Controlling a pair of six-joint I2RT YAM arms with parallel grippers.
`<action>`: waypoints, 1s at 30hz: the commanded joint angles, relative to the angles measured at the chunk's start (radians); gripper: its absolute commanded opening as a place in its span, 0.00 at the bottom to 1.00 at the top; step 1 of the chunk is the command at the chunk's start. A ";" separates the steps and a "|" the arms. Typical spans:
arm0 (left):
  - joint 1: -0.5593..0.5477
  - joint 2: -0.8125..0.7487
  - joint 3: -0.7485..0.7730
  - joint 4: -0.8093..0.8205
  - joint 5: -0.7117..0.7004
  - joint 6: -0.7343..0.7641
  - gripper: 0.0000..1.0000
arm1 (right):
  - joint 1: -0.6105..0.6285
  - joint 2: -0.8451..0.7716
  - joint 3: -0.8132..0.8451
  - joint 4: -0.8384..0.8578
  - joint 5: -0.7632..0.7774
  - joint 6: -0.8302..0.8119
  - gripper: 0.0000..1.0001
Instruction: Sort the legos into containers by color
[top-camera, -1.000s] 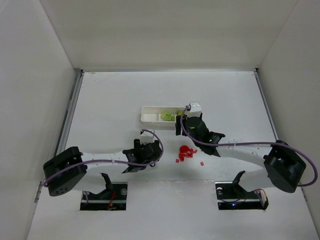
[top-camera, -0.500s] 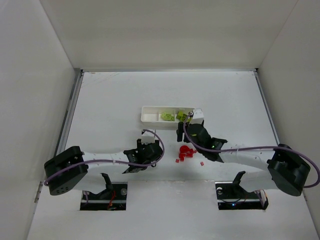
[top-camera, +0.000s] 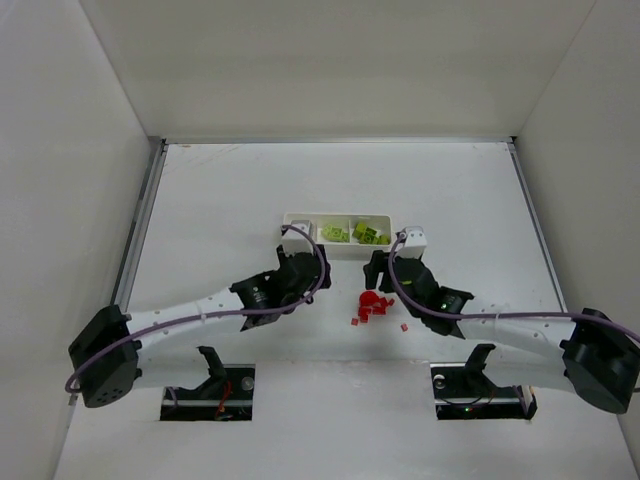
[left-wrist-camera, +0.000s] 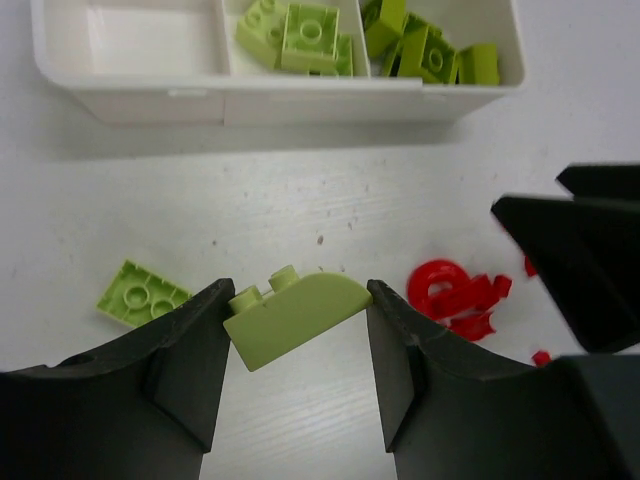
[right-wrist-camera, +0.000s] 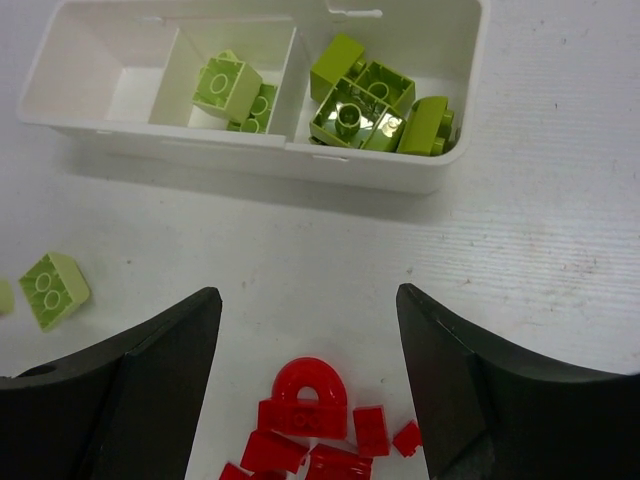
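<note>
My left gripper (left-wrist-camera: 295, 322) is shut on a lime-green lego with a rounded end (left-wrist-camera: 296, 312), which sits tilted between the fingers a short way in front of the white tray (left-wrist-camera: 270, 102). A flat green lego (left-wrist-camera: 143, 294) lies on the table to the left. Several green legos fill the tray's middle (right-wrist-camera: 232, 90) and right (right-wrist-camera: 375, 100) compartments. My right gripper (right-wrist-camera: 308, 330) stands open over the pile of red legos, with the red arch piece (right-wrist-camera: 307, 392) between its fingers but untouched. From above, the left gripper (top-camera: 303, 268) and right gripper (top-camera: 377, 272) flank the red pile (top-camera: 372, 305).
The tray (top-camera: 300, 222) lies across the table's middle, just beyond both grippers. A single red bit (top-camera: 404, 327) lies apart to the right of the pile. My right gripper's dark finger (left-wrist-camera: 580, 250) shows close at the right of the left wrist view. White walls enclose the table.
The left gripper narrowed onto the green lego and moved up toward the tray. The right gripper drew back from the tray's right end to above the red pile.
</note>
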 joint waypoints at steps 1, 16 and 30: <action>0.110 0.114 0.139 0.130 0.066 0.144 0.34 | 0.012 -0.023 -0.032 0.020 0.024 0.046 0.76; 0.328 0.619 0.446 0.332 0.163 0.157 0.34 | 0.050 -0.058 -0.087 0.031 0.040 0.086 0.76; 0.314 0.525 0.373 0.378 0.118 0.161 0.68 | 0.095 0.009 -0.046 0.064 0.030 0.066 0.81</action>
